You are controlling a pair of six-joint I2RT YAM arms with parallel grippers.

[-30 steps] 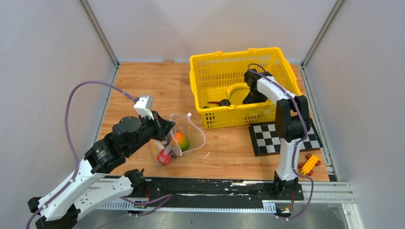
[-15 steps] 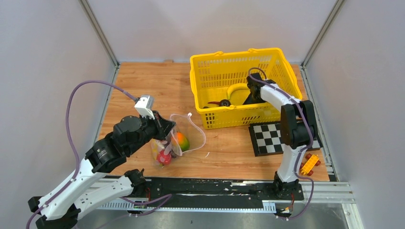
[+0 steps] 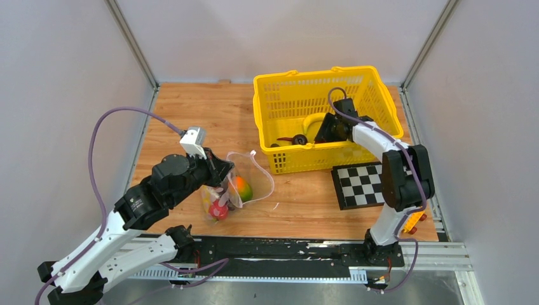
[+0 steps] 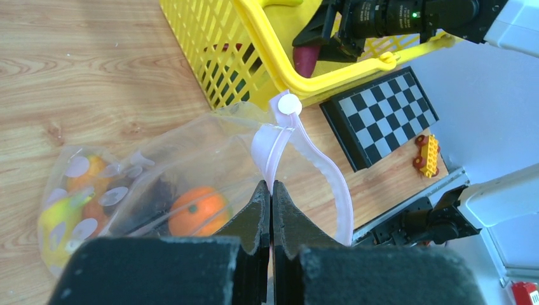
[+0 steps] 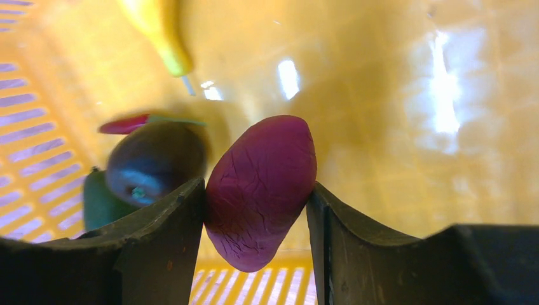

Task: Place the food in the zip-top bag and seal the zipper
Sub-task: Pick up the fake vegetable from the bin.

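Your right gripper (image 3: pixel 325 129) reaches inside the yellow mesh plastic basket (image 3: pixel 318 74), both fingers clamped on a dark purple, wrinkled toy vegetable (image 5: pixel 260 181); the basket floor shows blurred behind it. More food lies in that basket: a yellow toy banana (image 5: pixel 156 25) and a dark round fruit piece (image 5: pixel 152 165), with a green piece (image 5: pixel 98 200) and a red sliver (image 5: pixel 124 124) beside it.

Your left gripper (image 4: pixel 271 197) is pinched tight on the thin pale pink zipper strip (image 4: pixel 274 149) of the clear dotted zip-top bag (image 4: pixel 191 152). The bag lies on the wooden table (image 3: pixel 184 114) just left of the basket, its mouth gaping open. The zipper's small white round tab (image 4: pixel 290 103) sits near the basket wall. Inside the bag you can see a round orange toy fruit (image 4: pixel 194 210) and a yellow-green piece (image 4: pixel 57 222)
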